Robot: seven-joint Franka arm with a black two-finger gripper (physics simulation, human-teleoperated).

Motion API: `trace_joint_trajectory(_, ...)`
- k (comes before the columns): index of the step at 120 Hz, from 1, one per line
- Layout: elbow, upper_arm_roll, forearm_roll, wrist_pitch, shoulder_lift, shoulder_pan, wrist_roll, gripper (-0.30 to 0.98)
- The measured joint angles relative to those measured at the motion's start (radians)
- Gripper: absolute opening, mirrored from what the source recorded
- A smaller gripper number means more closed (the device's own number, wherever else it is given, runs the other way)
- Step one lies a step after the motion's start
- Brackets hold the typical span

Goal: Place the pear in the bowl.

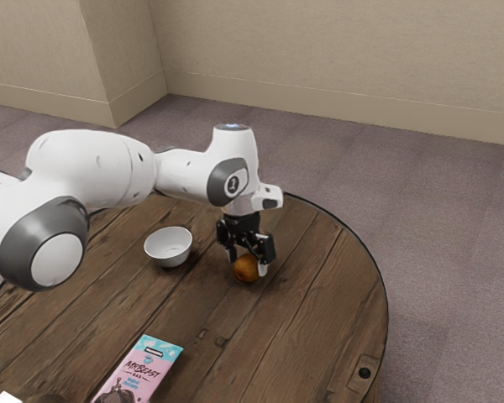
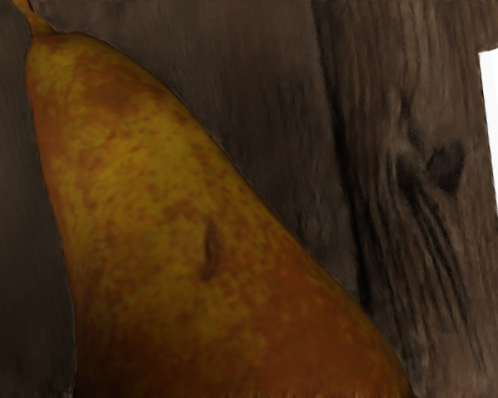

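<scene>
1. Counter (image 1: 311, 281): round, of dark planks; it carries the bowl, the pear and a printed packet.
2. Arm (image 1: 92, 168): extended over the counter, past the bowl. Step in hand, as judged: the grasp at the pear; transfer and placing remain.
3. End effector (image 1: 248, 264): directed downward at the pear. Whether it is wide, narrow or holding the fruit cannot be told. The next move calls for a secured grip, then a lift high enough to clear the bowl's rim, a short traverse and a release over the opening.
4. Packet (image 1: 141, 371): pink and blue, lying well apart from the bowl; its contents are hidden. It plays no part in the task.
5. Bowl (image 1: 168, 245): white, upright, open at the top; no contents are seen within. It is the receiving container.
6. Pear (image 1: 245, 269): orange-brown, mottled with yellow; located at the end effector, near but outside the bowl, and apparently at counter level.
</scene>
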Motion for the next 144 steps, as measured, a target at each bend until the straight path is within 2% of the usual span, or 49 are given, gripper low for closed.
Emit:
trace_joint_trajectory(41, -0.011, 0.001, -0.022, 0.045, 0.026, 0.000, 0.039, 0.68)
trace_joint_trajectory(69, -0.009, 0.000, -0.023, 0.053, 0.026, 0.000, 0.051, 0.49)
trace_joint_trajectory(91, -0.008, 0.003, -0.017, 0.049, 0.015, 0.000, 0.054, 0.44)
trace_joint_trajectory(99, -0.005, 0.008, 0.001, 0.039, -0.025, 0.000, 0.052, 0.41)
trace_joint_trajectory(121, -0.006, 0.139, 0.048, -0.019, -0.137, 0.001, 0.043, 0.35)
trace_joint_trajectory(144, -0.065, 0.270, 0.071, -0.093, -0.155, 0.004, 0.037, 0.33)
